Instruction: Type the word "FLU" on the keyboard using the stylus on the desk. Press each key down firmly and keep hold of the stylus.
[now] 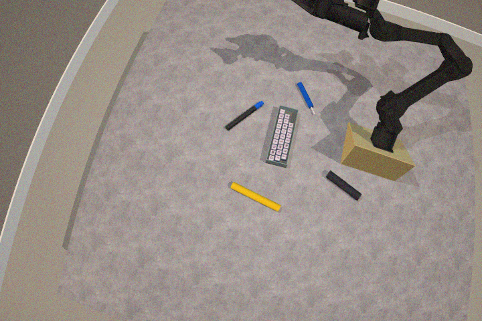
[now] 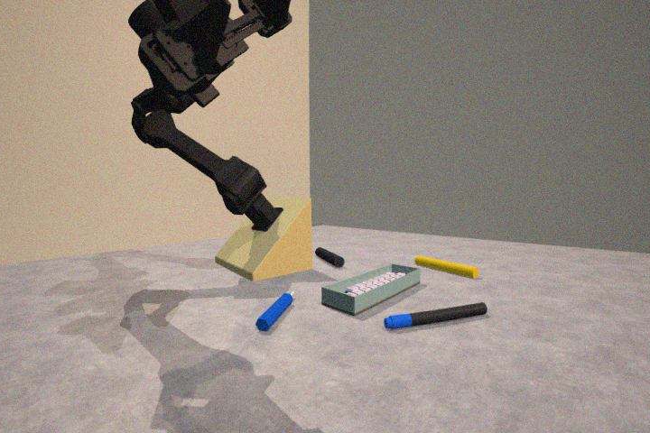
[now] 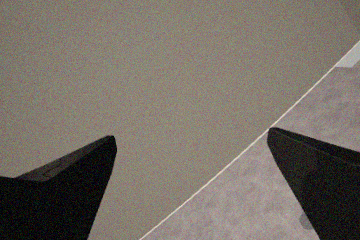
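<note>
See a black robot arm (image 1: 420,87) (image 2: 192,150) bent above a yellow wedge (image 1: 378,162) (image 2: 290,255). Find on the mottled grey tabletop (image 1: 173,257) (image 2: 541,367) a green-walled keyboard (image 1: 281,136) (image 2: 338,299), near a pale-tipped blue stylus (image 1: 304,94) (image 2: 274,311) and blue-ended black marker (image 1: 243,116) (image 2: 441,315), with black rod (image 1: 343,185) (image 2: 329,256) and yellow rod (image 1: 255,196) (image 2: 446,267) farther back.

Around the small grey-green tray-shaped keyboard (image 1: 270,163) (image 2: 387,296), one of its kind, lie four slim sticks: one plain yellow (image 1: 255,196) (image 2: 446,267), one plain black (image 1: 343,185) (image 2: 329,256), one blue with a pale tip (image 1: 304,95) (image 2: 274,311), one black with a blue end (image 1: 243,116) (image 2: 438,315). Near it stand one yellow wedge-shaped block (image 1: 378,162) (image 2: 284,250) and one black jointed arm (image 1: 420,89) (image 2: 195,155).
</note>
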You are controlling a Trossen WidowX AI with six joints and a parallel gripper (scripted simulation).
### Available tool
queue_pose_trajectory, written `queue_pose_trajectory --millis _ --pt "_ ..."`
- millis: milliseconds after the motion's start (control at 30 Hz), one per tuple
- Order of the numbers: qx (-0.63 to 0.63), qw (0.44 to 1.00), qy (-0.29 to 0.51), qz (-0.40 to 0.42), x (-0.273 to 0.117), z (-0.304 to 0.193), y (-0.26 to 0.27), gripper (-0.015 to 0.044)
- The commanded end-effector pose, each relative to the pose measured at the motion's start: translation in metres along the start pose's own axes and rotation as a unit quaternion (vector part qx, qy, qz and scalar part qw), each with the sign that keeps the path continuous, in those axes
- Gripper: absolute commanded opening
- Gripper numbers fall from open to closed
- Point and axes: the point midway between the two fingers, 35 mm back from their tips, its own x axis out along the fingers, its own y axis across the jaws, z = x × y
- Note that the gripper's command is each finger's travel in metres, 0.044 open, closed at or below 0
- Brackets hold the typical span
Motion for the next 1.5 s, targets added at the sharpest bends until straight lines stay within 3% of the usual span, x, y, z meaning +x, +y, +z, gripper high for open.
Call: queue_pose_trajectory --millis 0,100,267,533,800,1033,1467 --pt "0.001 1.0 0.003 0.0 0.001 -0.001 0.0 0.0414" --pt "0.01 0.999 0.042 -0.001 0.011 -0.021 0.004 0.0335" --pt "0.032 0.981 0.19 -0.013 0.038 -0.097 0.018 0.0204" --pt "0.016 0.896 0.434 -0.088 0.04 -0.229 0.037 0.0" --pt "-0.094 0.767 0.609 -0.178 -0.004 -0.334 0.045 0.0" --pt "-0.245 0.642 0.684 -0.244 -0.054 -0.391 0.04 0.0" --pt "-0.262 0.63 0.688 -0.249 -0.058 -0.395 0.039 0.0"
